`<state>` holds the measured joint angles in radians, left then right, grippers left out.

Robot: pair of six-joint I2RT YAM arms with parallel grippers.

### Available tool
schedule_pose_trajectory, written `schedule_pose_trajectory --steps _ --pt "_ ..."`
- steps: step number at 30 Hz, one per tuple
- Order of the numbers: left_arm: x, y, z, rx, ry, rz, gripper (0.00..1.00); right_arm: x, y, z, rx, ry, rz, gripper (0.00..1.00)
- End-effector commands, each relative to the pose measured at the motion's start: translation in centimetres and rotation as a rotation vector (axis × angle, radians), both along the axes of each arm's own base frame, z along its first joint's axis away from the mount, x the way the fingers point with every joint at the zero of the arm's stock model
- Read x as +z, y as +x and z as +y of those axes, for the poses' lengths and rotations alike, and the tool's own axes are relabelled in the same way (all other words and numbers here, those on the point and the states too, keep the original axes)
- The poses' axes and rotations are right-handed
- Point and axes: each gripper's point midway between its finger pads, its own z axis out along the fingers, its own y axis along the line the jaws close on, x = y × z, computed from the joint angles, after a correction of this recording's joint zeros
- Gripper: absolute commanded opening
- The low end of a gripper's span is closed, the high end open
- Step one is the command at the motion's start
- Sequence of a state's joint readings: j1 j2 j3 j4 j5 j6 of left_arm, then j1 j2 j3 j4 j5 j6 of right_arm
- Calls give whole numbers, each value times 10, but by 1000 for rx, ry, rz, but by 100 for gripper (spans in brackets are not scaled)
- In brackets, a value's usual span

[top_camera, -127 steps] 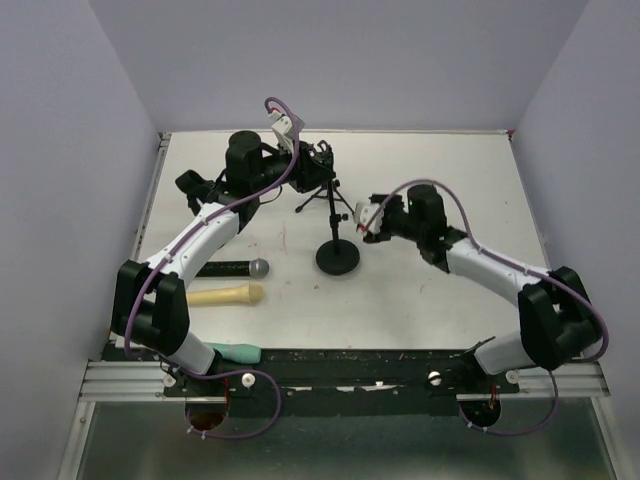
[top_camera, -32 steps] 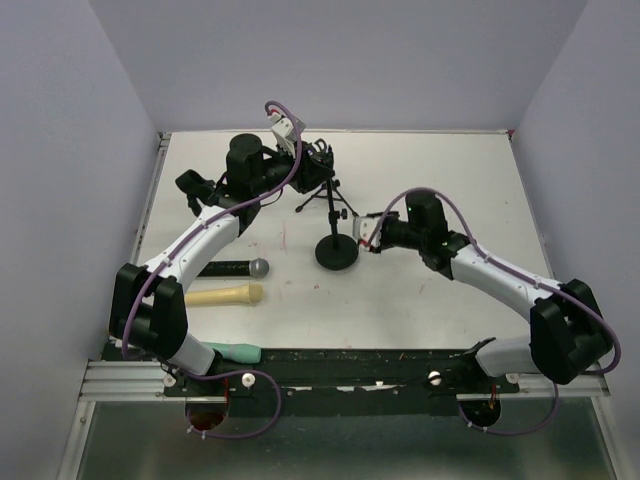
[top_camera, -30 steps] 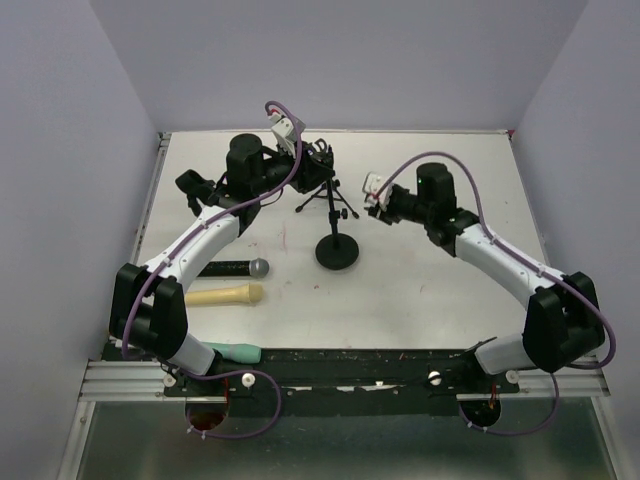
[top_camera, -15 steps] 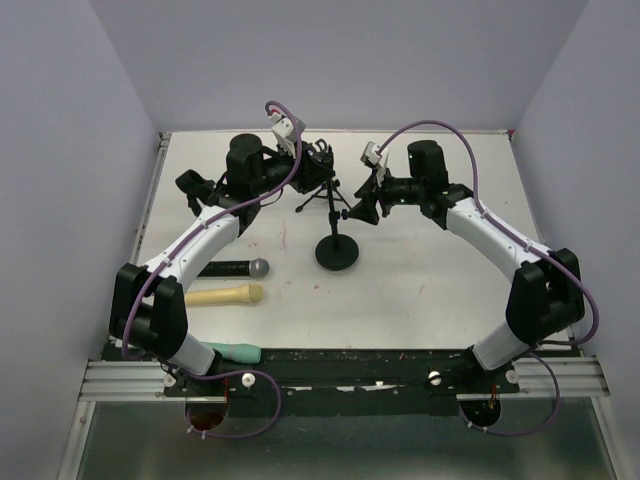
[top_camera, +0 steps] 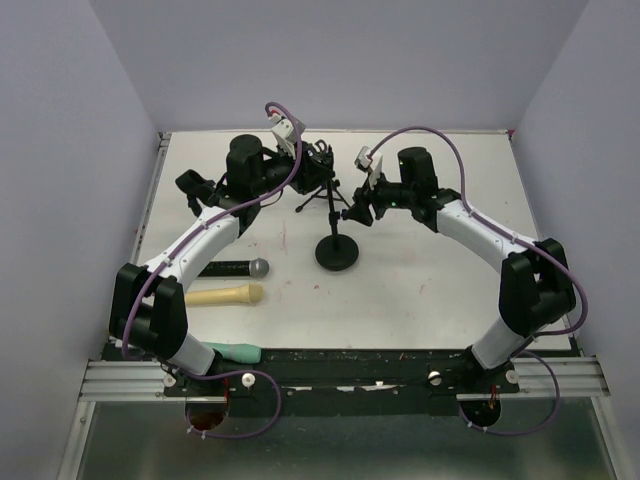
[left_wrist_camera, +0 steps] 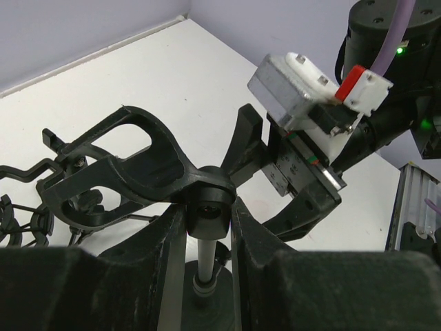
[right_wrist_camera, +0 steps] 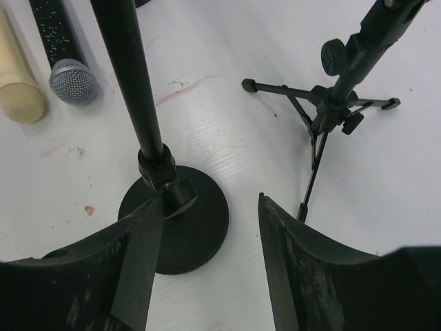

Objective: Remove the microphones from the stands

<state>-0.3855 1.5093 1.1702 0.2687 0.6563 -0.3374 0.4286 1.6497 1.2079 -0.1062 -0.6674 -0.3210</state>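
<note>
From above, the left claw (top_camera: 306,168) sits at the top of the round-based stand (top_camera: 337,254), far middle of the table (top_camera: 450,280). The right claw (top_camera: 361,209) hangs just right of it. A black microphone (top_camera: 234,268) lies flat on the table, left of the base, with a cream microphone (top_camera: 228,294) nearer. The left wrist view shows the left claw clamped tight on the joint under the clip (left_wrist_camera: 131,165), which looks empty. The right wrist view shows the right claw spread apart and holding nothing, the pole just ahead and a tripod (right_wrist_camera: 331,103) further right. The lift-out looks done, unless a microphone is hidden. Next, check the clip before the left claw lets go.
</note>
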Motion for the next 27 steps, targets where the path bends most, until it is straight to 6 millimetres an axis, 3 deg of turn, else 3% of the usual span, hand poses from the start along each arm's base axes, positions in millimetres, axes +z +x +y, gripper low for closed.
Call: schedule_pose_trajectory --steps 1,3,9,13,18,27 --pt "29 -7 0 -18 -49 -71 0 -29 16 -12 -123 -68 -23 63" --pt "31 -7 0 -19 -50 -75 0 -42 17 -21 -160 -116 -34 61" --pt "29 -7 -1 -22 -49 -71 0 -45 41 -43 -326 -163 -126 60" --pt "31 -8 -1 -27 -59 -70 0 -45 42 -45 -342 -164 -128 61" --pt "49 -12 -6 -80 -68 -136 0 -45 40 -56 -393 -177 -129 61" --pt "79 -2 -10 -112 -32 -384 0 -31 44 -72 -457 -213 -196 63"
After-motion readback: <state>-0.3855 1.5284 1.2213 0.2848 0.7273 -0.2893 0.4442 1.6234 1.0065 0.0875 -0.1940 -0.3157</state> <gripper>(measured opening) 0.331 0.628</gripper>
